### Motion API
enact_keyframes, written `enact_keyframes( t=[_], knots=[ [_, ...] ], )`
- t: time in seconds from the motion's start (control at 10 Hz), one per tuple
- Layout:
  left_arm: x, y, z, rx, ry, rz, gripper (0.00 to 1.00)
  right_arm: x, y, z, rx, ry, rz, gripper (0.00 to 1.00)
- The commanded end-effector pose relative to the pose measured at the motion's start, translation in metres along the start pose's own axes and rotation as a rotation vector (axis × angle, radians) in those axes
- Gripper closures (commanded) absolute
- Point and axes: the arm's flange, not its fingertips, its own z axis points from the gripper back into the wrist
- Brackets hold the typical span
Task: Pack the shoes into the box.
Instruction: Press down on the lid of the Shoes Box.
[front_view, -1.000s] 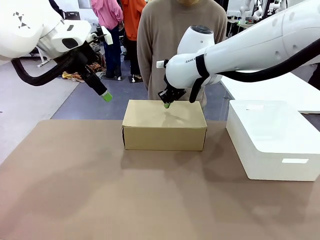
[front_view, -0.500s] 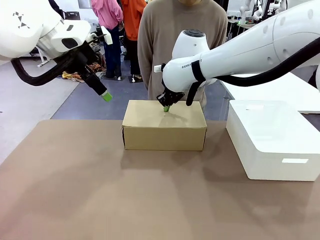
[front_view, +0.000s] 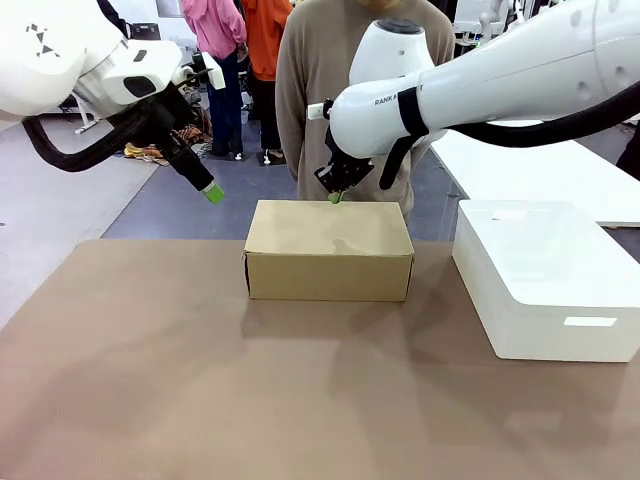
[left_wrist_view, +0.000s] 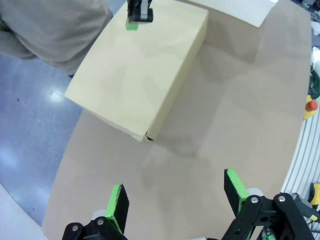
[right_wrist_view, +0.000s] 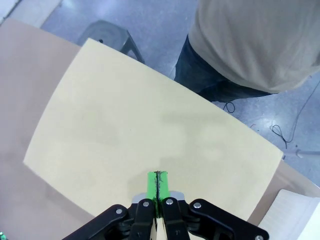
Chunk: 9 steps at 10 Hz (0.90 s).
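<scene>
Front view: lid-down brown box (front_view: 328, 250) beneath pinched-together right end effector (front_view: 336, 197); left end effector (front_view: 213, 194) spread apart.

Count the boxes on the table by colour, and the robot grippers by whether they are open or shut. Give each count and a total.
Brown cardboard box, lid closed: 1
White box: 1
Open grippers, the left gripper: 1
Shut grippers, the right gripper: 1
Total: 4
</scene>
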Motion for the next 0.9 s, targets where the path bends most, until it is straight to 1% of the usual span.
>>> enact_keyframes(
  t=[0.0, 0.2, 0.4, 0.5, 0.7, 0.8],
  knots=[
    [0.001, 0.002, 0.0, 0.012, 0.0, -0.003, 0.0, -0.022, -0.004, 0.008, 0.044, 0.0, 0.035, 1.0],
    [0.001, 0.002, 0.0, 0.012, 0.0, -0.003, 0.0, -0.034, -0.005, 0.02, 0.049, -0.007, 0.051, 1.0],
    [0.001, 0.002, 0.0, 0.012, 0.0, -0.003, 0.0, -0.057, -0.005, 0.046, 0.089, -0.011, 0.112, 1.0],
    [0.001, 0.002, 0.0, 0.012, 0.0, -0.003, 0.0, -0.071, -0.005, 0.058, 0.101, -0.005, 0.148, 1.0],
    [0.001, 0.002, 0.0, 0.012, 0.0, -0.003, 0.0, -0.11, -0.009, 0.088, 0.131, 0.014, 0.229, 1.0],
    [0.001, 0.002, 0.0, 0.012, 0.0, -0.003, 0.0, -0.129, -0.01, 0.101, 0.116, 0.004, 0.232, 0.8]
  ],
)
